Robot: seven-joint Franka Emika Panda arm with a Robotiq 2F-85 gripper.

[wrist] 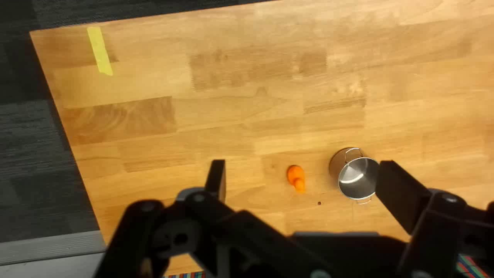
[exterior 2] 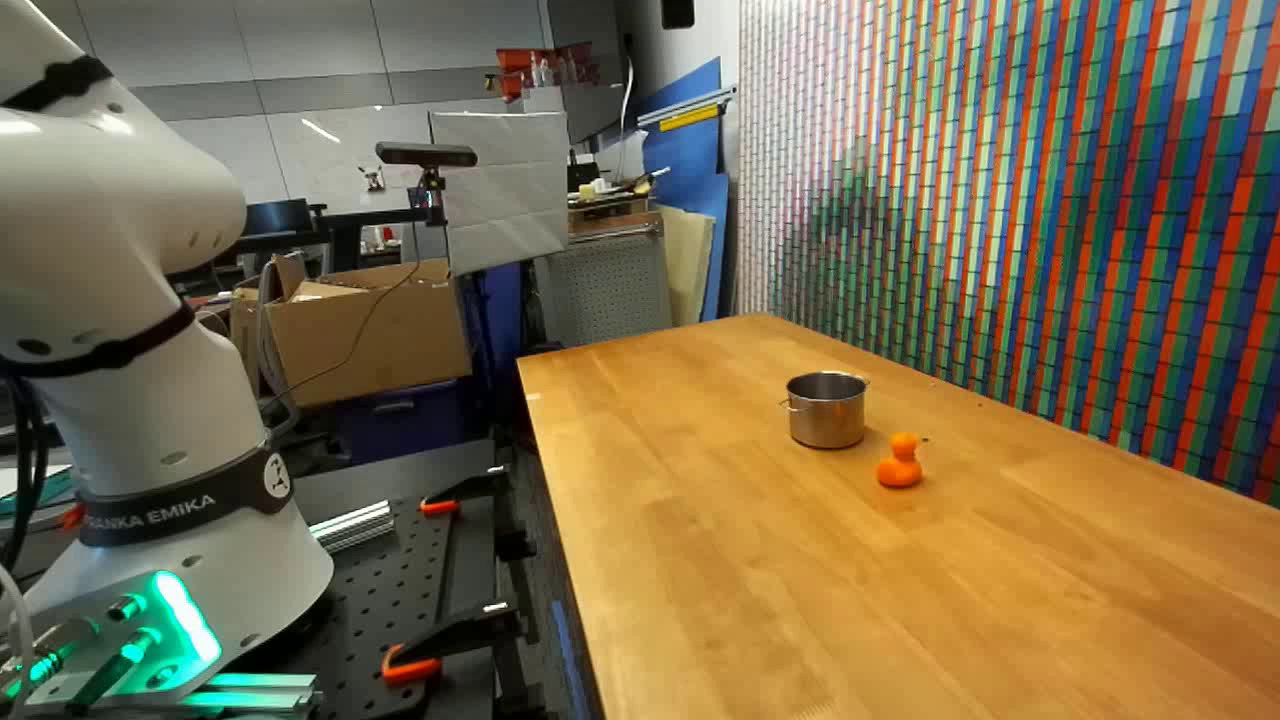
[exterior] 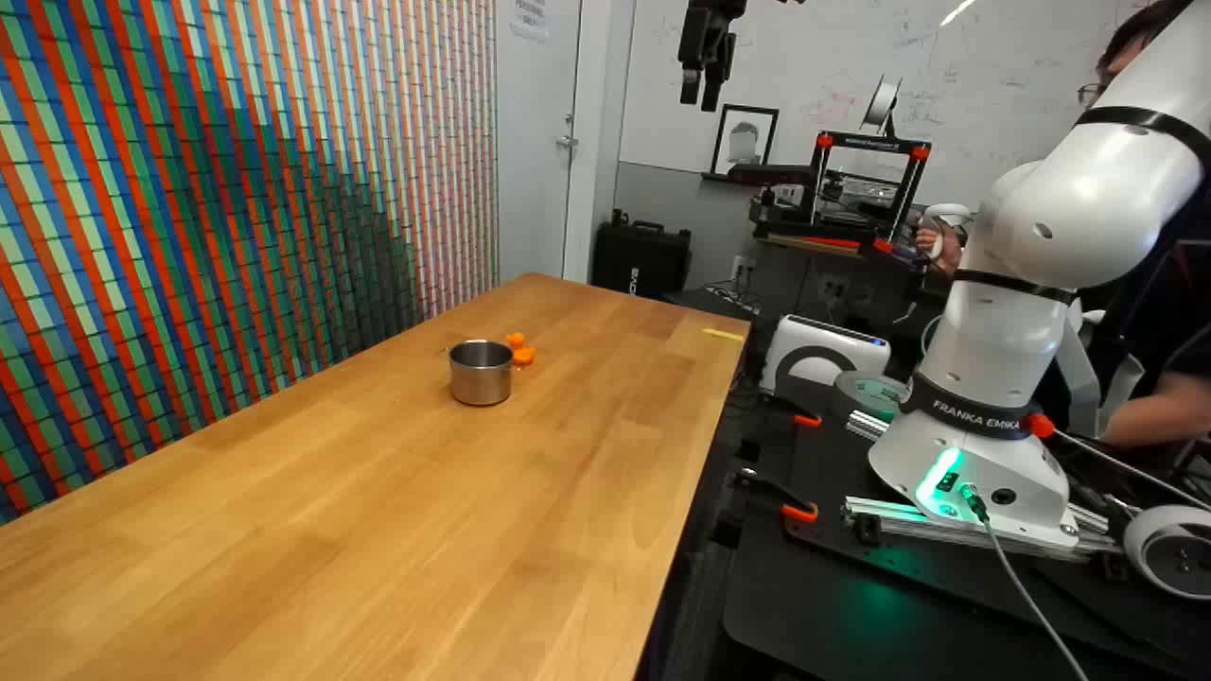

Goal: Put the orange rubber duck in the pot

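Note:
The orange rubber duck (exterior 2: 900,472) stands upright on the wooden table beside the pot (exterior 2: 826,420). The pot is a small shiny metal cylinder with thin wire handles, and its visible inside holds nothing. In an exterior view the duck (exterior: 523,356) is partly behind the pot (exterior: 480,386). My gripper (exterior: 700,99) is high above the table, pointing down. In the wrist view my gripper (wrist: 302,170) is open with nothing between its fingers. The duck (wrist: 296,177) shows far below, between the fingertips. The right finger covers part of the pot (wrist: 336,166).
The wooden table (exterior: 530,511) runs along a colorful striped wall (exterior: 189,189). Yellow tape (wrist: 99,50) lies near a table corner. The robot base (exterior: 974,463) and black clamps with orange ends (exterior 2: 440,650) are beside the table's edge. A person sits behind the arm.

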